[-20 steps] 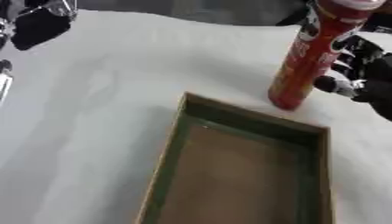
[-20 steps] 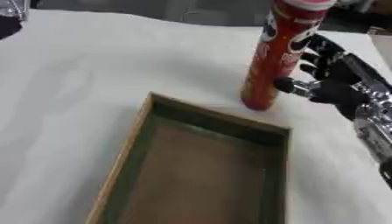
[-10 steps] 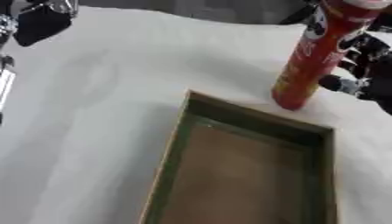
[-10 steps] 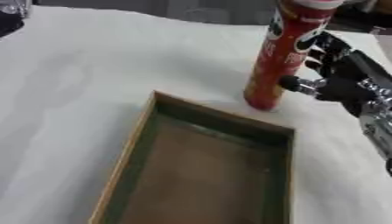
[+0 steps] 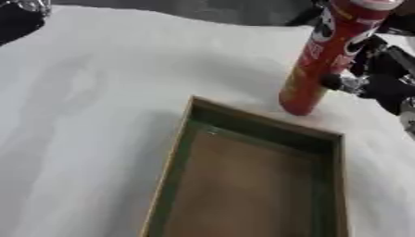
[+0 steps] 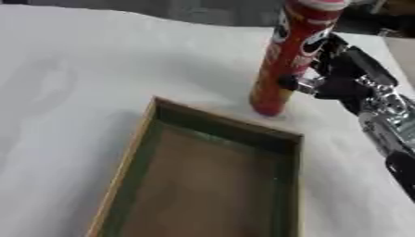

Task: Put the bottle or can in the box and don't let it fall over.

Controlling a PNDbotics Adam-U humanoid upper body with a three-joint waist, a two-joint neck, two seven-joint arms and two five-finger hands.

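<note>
The red can [image 6: 290, 55] has stayed upright, its base beyond the box [image 6: 212, 180] wall. The right robot hand [image 6: 336, 76] is reaching around its side.

robot body, appearance

right hand [image 6: 340, 78]: black fingers with silver metal at the joints; forearm [image 6: 389, 127] of bright silver segments ending in a black casing. left arm [image 5: 18, 18]: black shell with a silver fitting.

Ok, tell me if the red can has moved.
No: the red can stays standing just beyond the box's far rim, as before.
</note>
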